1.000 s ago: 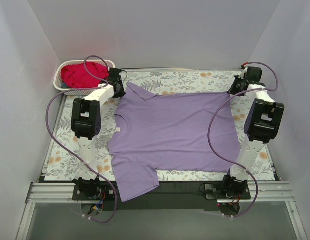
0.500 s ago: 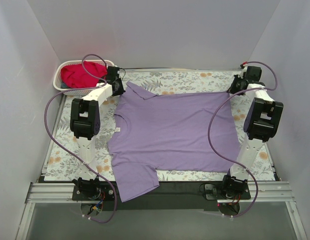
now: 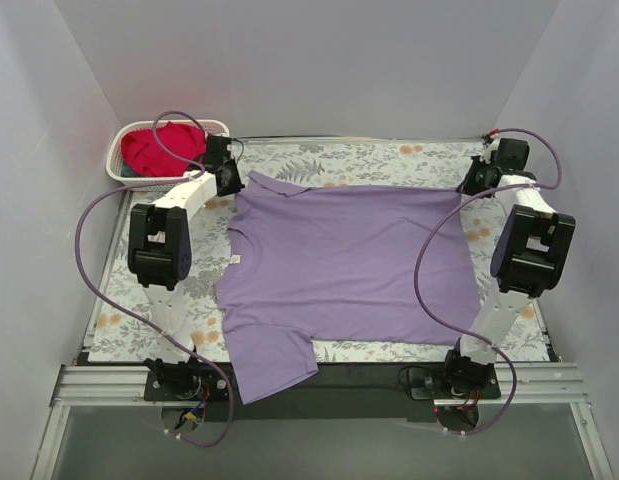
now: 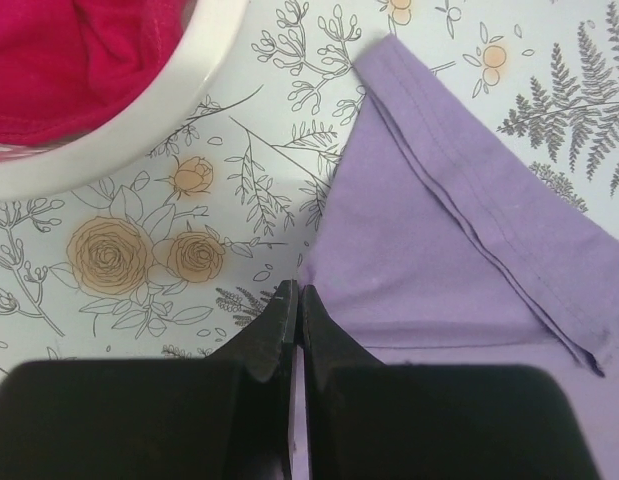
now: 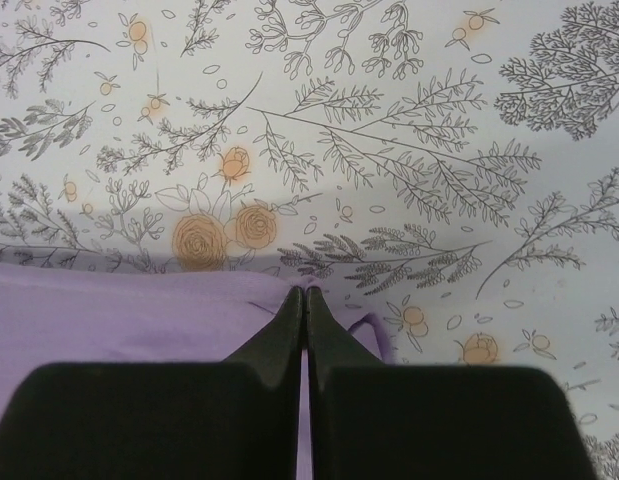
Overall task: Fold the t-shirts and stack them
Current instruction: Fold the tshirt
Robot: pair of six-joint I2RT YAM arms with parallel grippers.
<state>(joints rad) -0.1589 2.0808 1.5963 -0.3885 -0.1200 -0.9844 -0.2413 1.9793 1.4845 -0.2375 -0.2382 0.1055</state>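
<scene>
A lavender t-shirt lies spread flat on the floral table cover, one sleeve hanging over the near edge. My left gripper is shut on the shirt's far left edge by the sleeve; its jaws pinch the cloth. My right gripper is shut on the shirt's far right corner, with jaws closed on the hem. A red t-shirt lies bunched in the white basket at the far left, and it also shows in the left wrist view.
The basket rim sits close to the left gripper. White walls enclose the table on the left, back and right. Purple cables loop from both arms.
Both grippers have moved slightly outward and up, pulling the shirt's far edge straighter and flatter. The left sleeve now lies more stretched toward the basket.
</scene>
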